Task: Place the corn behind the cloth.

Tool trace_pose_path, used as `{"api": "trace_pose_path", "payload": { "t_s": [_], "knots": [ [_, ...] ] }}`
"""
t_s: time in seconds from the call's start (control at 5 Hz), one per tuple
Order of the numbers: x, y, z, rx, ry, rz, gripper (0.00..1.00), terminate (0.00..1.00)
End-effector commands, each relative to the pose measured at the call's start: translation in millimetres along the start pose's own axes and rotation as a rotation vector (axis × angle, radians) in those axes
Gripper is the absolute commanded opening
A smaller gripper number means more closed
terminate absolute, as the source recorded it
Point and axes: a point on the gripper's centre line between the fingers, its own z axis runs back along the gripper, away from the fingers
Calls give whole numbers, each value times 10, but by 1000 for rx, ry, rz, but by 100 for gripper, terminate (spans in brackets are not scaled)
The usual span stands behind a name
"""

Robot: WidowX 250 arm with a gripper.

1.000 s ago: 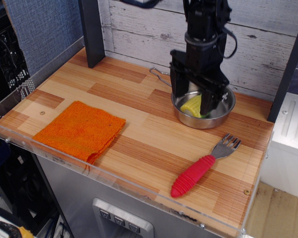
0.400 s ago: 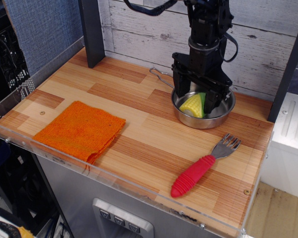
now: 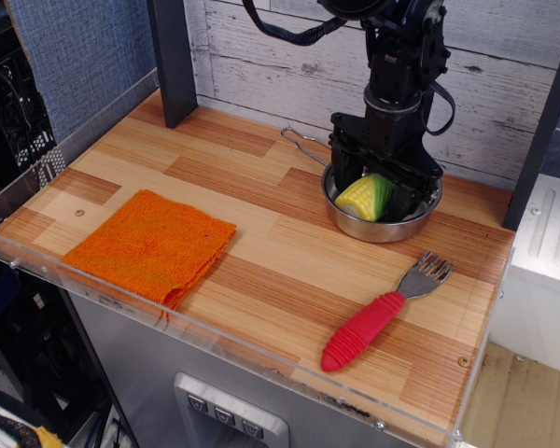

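Since a second ago the arm has come down and shifted a little; I now see more of the corn, which earlier lay largely hidden behind the fingers.

Nearest me, the fork (image 3: 381, 313) with its red handle lies flat on the wooden table (image 3: 261, 252), tines pointing away toward the bowl. To the left, the cloth (image 3: 151, 245) lies folded flat near the front edge, well apart from everything else.

Farther back, the metal bowl (image 3: 383, 219) sits near the right rear of the table, its wire handle pointing left. The corn (image 3: 366, 197) is in the bowl, yellow body to the left, green husk end to the right.

The gripper (image 3: 375, 187) hangs straight down from a vertical wrist, fingers pinching the corn from either side. I cannot tell whether the corn touches the bowl's floor. The arm's upper links run up out of frame against the plank wall (image 3: 261, 56).
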Motion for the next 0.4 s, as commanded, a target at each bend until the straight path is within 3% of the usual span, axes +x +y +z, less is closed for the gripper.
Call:
{"api": "trace_pose_path", "payload": {
  "t_s": [0.0,0.2],
  "knots": [
    [3,18,301,29,-59,5,0,0],
    [-5,10,465,50,11,17,0,0]
  ]
}}
